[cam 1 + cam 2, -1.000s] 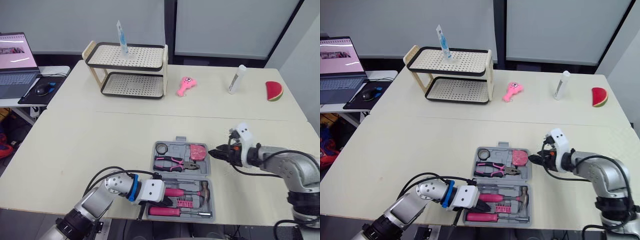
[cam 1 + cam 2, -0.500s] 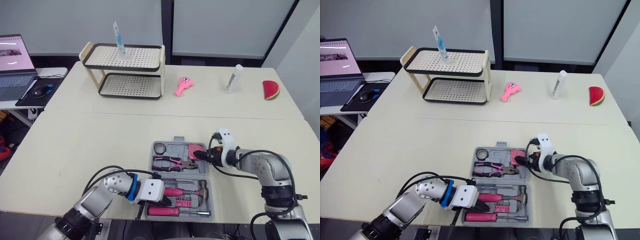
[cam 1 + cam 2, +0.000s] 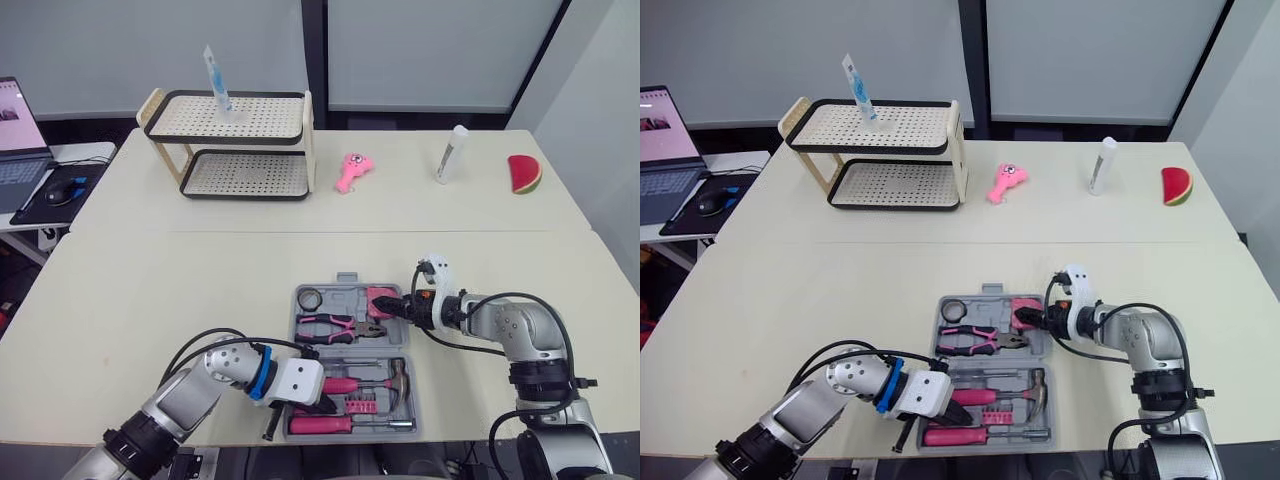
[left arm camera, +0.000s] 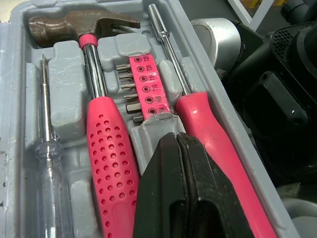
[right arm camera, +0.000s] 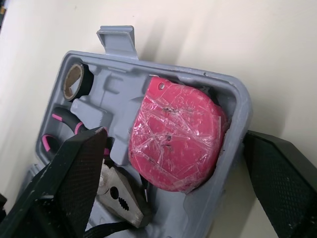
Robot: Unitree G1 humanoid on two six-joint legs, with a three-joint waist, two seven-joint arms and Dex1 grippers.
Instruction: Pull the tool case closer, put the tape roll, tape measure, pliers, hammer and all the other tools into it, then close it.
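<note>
While the open right gripper [image 3: 398, 309] straddles the case [image 5: 239, 105] at its right rim, the shut left gripper [image 4: 176, 141] should back out of the near half before any folding.

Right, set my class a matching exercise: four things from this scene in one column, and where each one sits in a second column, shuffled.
Things
1. tape roll
2. hammer
3. watermelon slice
4. blue-and-white tube

Places
a. standing on the top shelf of the rack
b. far right of the table
c. in the tool case, the half nearest the robot
d. in the tool case, far left corner

Pairs: 1-d, 2-c, 3-b, 4-a
</note>
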